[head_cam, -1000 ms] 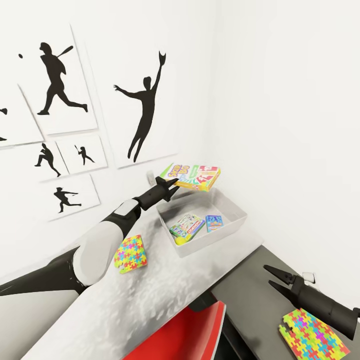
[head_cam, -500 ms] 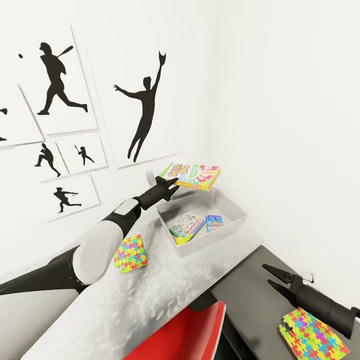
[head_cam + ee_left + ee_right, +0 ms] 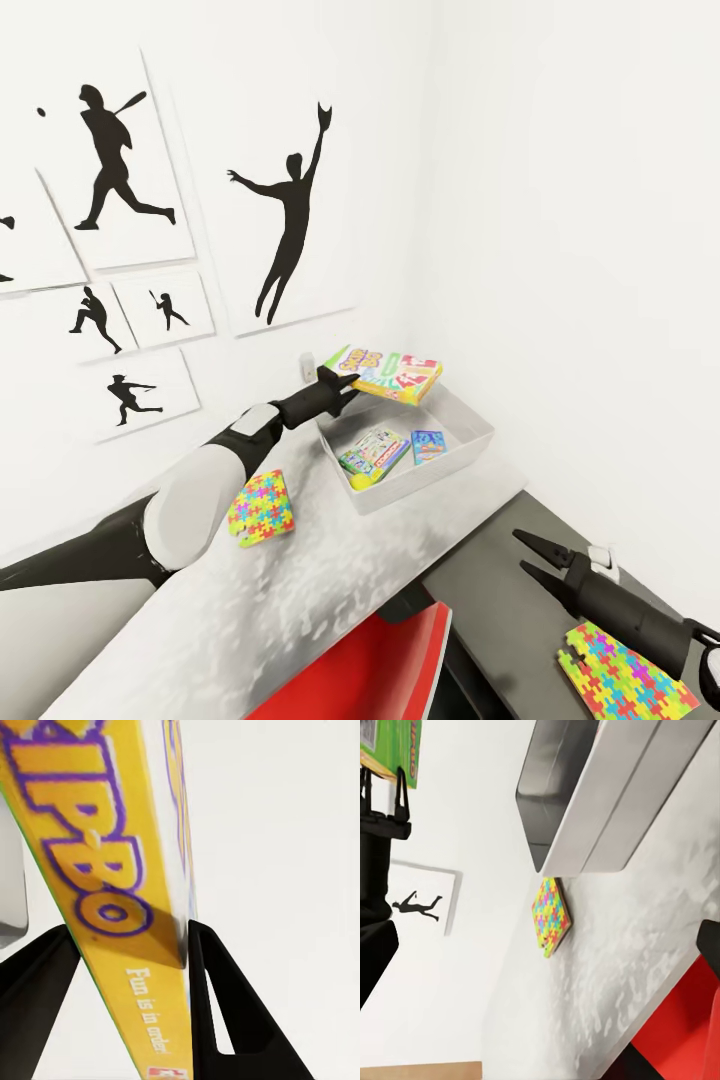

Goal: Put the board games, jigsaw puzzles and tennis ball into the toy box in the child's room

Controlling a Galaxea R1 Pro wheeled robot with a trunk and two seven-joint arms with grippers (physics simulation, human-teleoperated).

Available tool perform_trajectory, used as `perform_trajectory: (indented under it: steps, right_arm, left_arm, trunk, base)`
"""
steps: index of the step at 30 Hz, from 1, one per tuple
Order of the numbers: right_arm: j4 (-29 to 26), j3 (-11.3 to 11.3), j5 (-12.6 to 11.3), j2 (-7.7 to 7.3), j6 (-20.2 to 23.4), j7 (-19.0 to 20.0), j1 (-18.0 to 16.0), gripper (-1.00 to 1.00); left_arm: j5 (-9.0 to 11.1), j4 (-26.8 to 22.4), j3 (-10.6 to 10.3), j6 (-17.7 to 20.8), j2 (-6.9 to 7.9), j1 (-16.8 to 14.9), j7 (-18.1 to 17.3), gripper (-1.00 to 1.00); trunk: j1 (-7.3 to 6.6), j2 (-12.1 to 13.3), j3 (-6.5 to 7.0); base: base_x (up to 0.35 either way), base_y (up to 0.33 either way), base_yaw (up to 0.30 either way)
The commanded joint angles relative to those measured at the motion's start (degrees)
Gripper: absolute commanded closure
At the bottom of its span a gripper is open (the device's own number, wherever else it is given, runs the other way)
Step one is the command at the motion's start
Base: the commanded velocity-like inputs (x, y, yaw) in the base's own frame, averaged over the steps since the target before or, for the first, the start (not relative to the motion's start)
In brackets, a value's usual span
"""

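2 claws: left (image 3: pixel 347 382) grips SKIP-BO box (image 3: pixel 385 369) over toy box (image 3: pixel 470 452); right (image 3: pixel 532 560) open.

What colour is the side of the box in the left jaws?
Yellow with purple SKIP-BO lettering, clearest in the left wrist view.

The space above the toy box (image 3: pixel 455 455) is partly occupied by the SKIP-BO box (image 3: pixel 385 372), which is held over the far rim by the left gripper (image 3: pixel 343 383). Inside the toy box, a board game (image 3: pixel 374 450), a smaller blue game (image 3: pixel 428 445) and the tennis ball (image 3: pixel 358 479) lie on the floor; bare floor is left toward the wall side. The white wall corner closes off the far and right sides. A jigsaw puzzle (image 3: pixel 262 508) lies on the table (image 3: pixel 330 570), near the left arm, with open tabletop toward the near edge.
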Motion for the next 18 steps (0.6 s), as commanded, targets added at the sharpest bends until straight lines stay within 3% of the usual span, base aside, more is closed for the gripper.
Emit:
perform_trajectory:
  steps: [1,18]
  right_arm:
    - [0.0,-0.1,0.5,0.05,0.3,0.6,-0.1,-1.00]
    - [0.0,-0.1,0.5,0.21,0.3,0.6,-0.1,-1.00]
  left_arm:
    - [0.1,0.0,0.3,0.7,0.06,0.0,0.1,1.00]
    - [-0.1,-0.1,0.2,1.6,0.21,0.8,-0.2,1.00]
  trunk:
    - [0.03,-0.1,-0.12]
    - [0.03,-0.1,-0.12]
  base:
    - [0.000,0.000,0.000]
    - [0.000,0.000,-0.002]
